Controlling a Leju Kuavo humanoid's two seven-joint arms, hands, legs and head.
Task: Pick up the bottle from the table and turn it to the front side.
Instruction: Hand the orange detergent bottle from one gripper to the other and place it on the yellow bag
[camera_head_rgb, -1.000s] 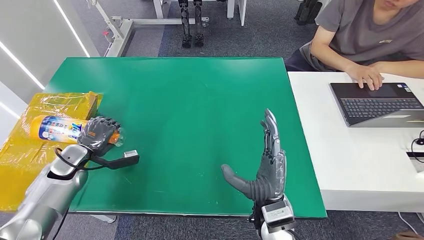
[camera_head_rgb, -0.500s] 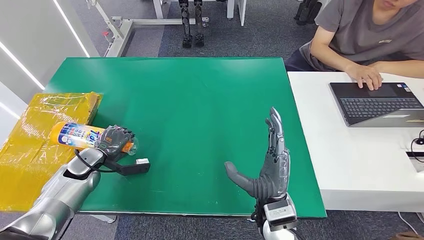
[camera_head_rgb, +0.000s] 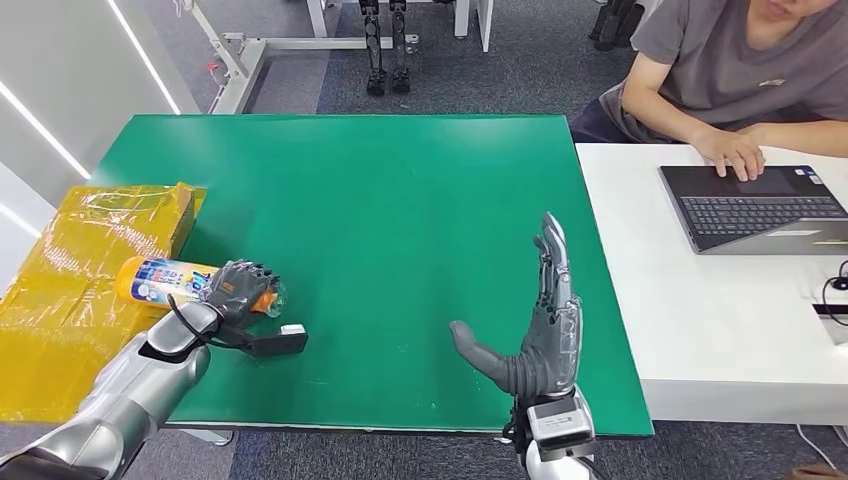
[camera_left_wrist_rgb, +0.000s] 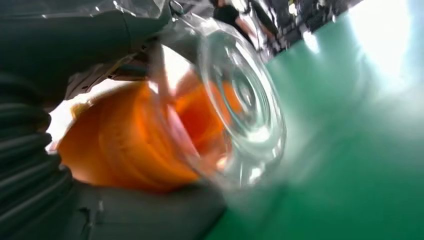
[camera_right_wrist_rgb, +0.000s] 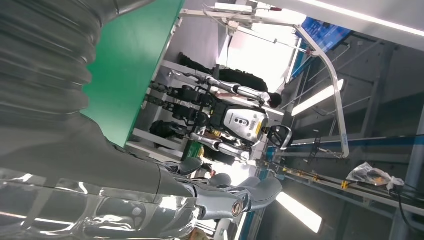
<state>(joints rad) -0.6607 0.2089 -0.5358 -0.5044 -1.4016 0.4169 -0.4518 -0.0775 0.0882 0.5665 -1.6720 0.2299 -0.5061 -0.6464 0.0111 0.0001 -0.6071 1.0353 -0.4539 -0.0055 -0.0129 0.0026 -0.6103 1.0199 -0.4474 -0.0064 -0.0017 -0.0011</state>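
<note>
My left hand (camera_head_rgb: 238, 287) grips the bottle (camera_head_rgb: 165, 282), fingers wrapped round its orange neck end, the bottle lying on its side over the near left edge of the green worktop (camera_head_rgb: 380, 200). Its labelled end juts out past my hand over the yellow package (camera_head_rgb: 60, 280). Close up, its clear cap (camera_left_wrist_rgb: 240, 100) bulges beyond my grip. My right hand (camera_head_rgb: 540, 330) stands empty, fingers straight and thumb spread.

Bottle (camera_head_rgb: 170, 282) lying sideways in left hand (camera_head_rgb: 238, 290) at table (camera_head_rgb: 380, 200) left edge, right hand (camera_head_rgb: 540, 345) sitting near front-right.
</note>
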